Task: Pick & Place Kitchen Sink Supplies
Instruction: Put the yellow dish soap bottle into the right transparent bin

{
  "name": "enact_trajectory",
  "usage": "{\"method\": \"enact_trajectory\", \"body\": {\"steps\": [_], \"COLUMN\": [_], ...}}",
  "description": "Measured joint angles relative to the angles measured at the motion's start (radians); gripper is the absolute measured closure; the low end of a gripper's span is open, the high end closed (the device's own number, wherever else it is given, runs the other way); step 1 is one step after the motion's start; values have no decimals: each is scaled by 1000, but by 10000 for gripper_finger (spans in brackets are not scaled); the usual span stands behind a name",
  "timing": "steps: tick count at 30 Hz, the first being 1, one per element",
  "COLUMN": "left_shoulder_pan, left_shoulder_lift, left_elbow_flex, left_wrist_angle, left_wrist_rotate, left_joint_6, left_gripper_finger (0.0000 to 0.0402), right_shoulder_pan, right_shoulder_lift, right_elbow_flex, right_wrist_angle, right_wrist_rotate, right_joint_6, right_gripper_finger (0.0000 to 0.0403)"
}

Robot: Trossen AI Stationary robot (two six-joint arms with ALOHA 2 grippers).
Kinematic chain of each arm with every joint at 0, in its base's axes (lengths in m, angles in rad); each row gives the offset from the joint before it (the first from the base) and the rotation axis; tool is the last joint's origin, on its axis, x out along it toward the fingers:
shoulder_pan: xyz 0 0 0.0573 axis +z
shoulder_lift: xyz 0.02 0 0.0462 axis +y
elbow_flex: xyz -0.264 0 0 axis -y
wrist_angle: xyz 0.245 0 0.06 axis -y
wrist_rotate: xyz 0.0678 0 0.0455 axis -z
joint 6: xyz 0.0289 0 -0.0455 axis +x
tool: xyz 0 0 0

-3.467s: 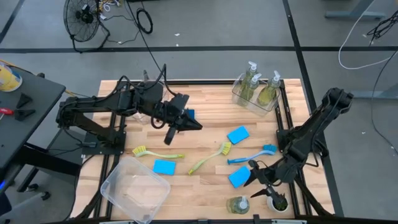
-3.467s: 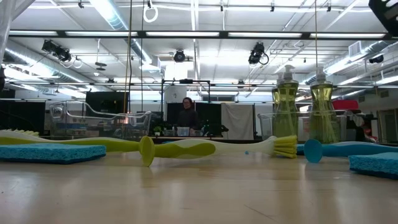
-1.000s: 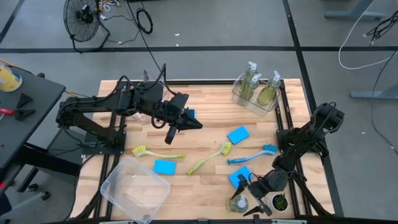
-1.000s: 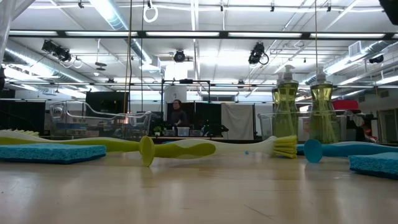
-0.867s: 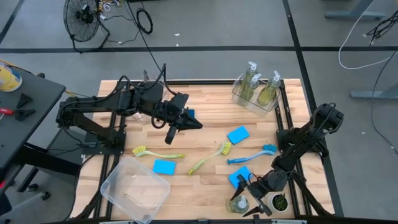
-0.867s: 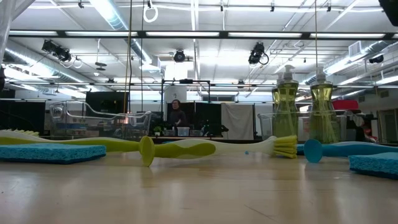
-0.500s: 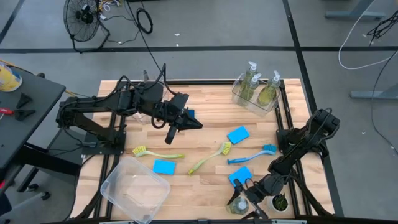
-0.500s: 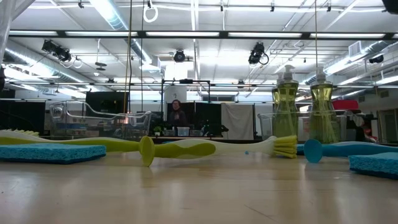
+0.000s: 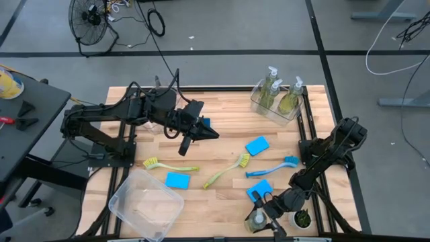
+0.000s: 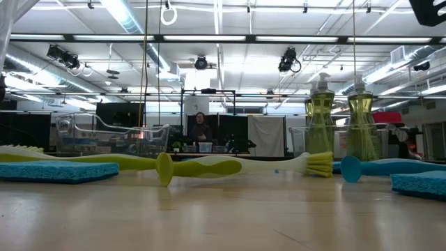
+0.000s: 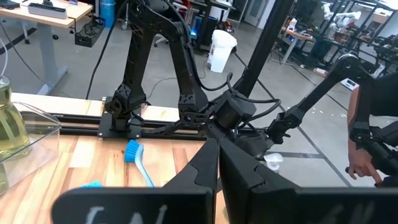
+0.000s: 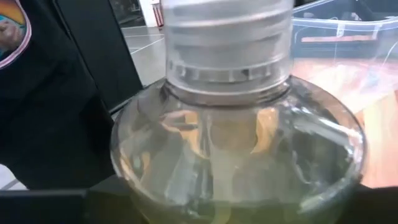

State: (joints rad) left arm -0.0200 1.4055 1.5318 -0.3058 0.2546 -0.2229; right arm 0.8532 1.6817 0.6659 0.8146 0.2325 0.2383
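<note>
Jaws of our right gripper (image 9: pixel 263 214), low in the frame, flank the small clear pump bottle of yellow-green soap (image 9: pixel 255 220), grip unconfirmed, so we should close squarely below its collar before lifting, while our left gripper (image 9: pixel 213 135) waits pinched shut.

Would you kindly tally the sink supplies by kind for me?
Pump bottles: 4
Blue sponges: 3 plainly seen; a blue patch under the left arm may be another
Dish brushes: 3
Total: 10
</note>
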Motion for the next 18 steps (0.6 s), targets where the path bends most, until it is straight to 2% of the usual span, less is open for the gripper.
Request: {"method": "enact_trajectory", "body": {"steps": [3, 11, 18], "left_shoulder_pan": [0, 0, 0], "left_shoulder_lift": [0, 0, 0], "left_elbow_flex": [0, 0, 0], "left_wrist_angle": [0, 1, 3], "left_wrist_rotate": [0, -1, -16], "left_joint_6": [0, 2, 2], "left_gripper_finger": [383, 383, 383], "right_shoulder_pan": [-1, -14, -42], "right_shoulder_lift": [-1, -42, -150], "right_elbow_flex": [0, -2, -2], "right_wrist_angle": [1, -3, -137], "right_wrist_rotate": [-3, 75, 184], "right_joint_6": [9, 10, -15], "right_gripper_finger": [189, 192, 193]}}
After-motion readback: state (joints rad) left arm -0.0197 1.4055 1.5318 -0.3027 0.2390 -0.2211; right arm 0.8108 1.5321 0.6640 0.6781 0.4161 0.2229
